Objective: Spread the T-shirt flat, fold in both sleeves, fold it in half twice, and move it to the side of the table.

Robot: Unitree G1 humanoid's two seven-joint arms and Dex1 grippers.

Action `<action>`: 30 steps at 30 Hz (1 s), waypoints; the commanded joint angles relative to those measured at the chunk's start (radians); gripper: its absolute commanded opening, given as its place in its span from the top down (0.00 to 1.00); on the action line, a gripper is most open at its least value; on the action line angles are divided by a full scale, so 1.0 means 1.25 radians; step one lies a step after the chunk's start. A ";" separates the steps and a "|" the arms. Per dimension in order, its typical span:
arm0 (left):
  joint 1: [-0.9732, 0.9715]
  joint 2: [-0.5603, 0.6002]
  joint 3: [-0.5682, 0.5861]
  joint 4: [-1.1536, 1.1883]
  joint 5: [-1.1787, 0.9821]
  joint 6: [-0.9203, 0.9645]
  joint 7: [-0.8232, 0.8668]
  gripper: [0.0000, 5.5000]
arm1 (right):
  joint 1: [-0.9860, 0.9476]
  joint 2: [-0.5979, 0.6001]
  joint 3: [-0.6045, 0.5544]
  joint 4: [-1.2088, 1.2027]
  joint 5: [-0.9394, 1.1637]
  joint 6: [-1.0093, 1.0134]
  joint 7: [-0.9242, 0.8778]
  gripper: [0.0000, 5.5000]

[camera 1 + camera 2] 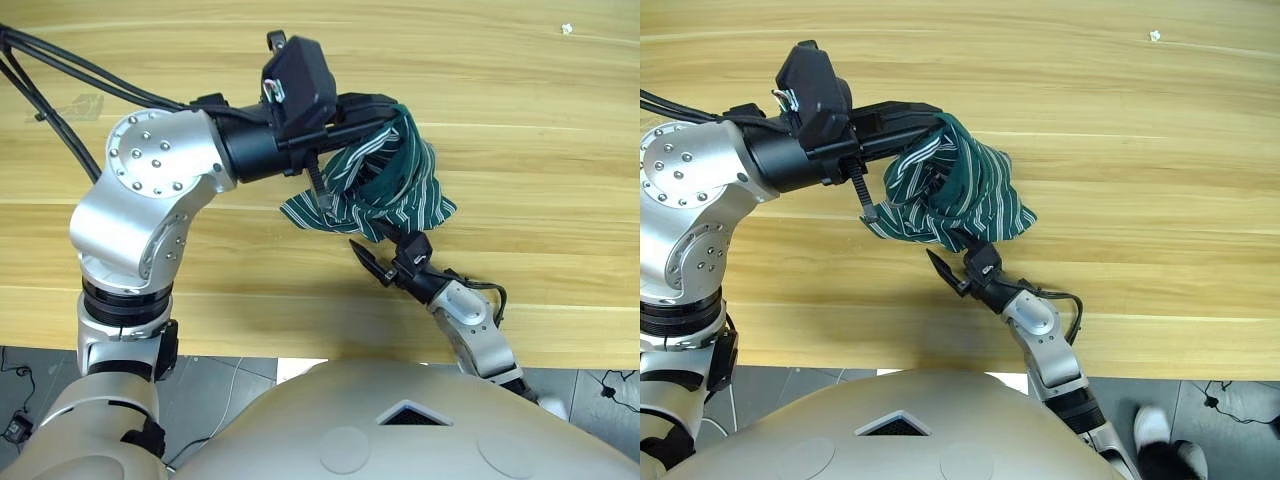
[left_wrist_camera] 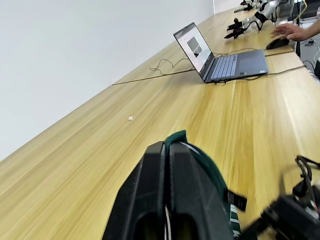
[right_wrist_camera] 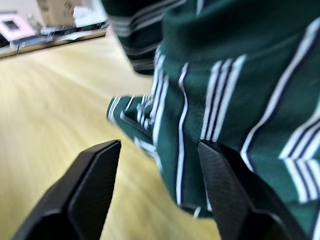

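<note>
The T-shirt (image 1: pixel 395 185), dark green with white stripes, hangs bunched above the wooden table (image 1: pixel 530 120). My left gripper (image 1: pixel 388 112) is shut on its upper fold, and in the left wrist view green cloth pokes out past the closed fingertips (image 2: pixel 172 147). My right gripper (image 1: pixel 372 264) stands open just under the shirt's lower hem, near the table's front edge. In the right wrist view its two black fingers (image 3: pixel 92 182) are spread, with the striped cloth (image 3: pixel 240 80) hanging right beyond them and nothing pinched between.
A small white scrap (image 1: pixel 566 29) lies at the far right of the table. In the left wrist view an open laptop (image 2: pixel 225 60) and a thin cable (image 2: pixel 160 75) sit farther along the table. The table's front edge (image 1: pixel 300 352) runs close to my body.
</note>
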 commanded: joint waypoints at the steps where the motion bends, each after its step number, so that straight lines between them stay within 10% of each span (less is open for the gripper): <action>1: -0.034 -0.005 0.017 0.002 -0.007 0.008 0.015 1.00 | -0.004 -0.018 0.011 0.017 -0.032 -0.020 0.006 0.65; 11: -0.023 -0.001 0.025 -0.004 -0.011 0.003 0.024 1.00 | -0.028 -0.011 -0.014 0.056 -0.059 -0.063 -0.020 1.00; 19: -0.007 0.028 0.015 0.059 0.068 -0.061 0.020 1.00 | -0.034 -0.048 -0.014 -0.032 0.082 -0.061 0.123 1.00; 30: 0.153 0.180 0.208 0.082 0.099 -0.144 -0.051 1.00 | -0.211 -0.397 -0.431 -0.153 0.585 0.075 0.551 1.00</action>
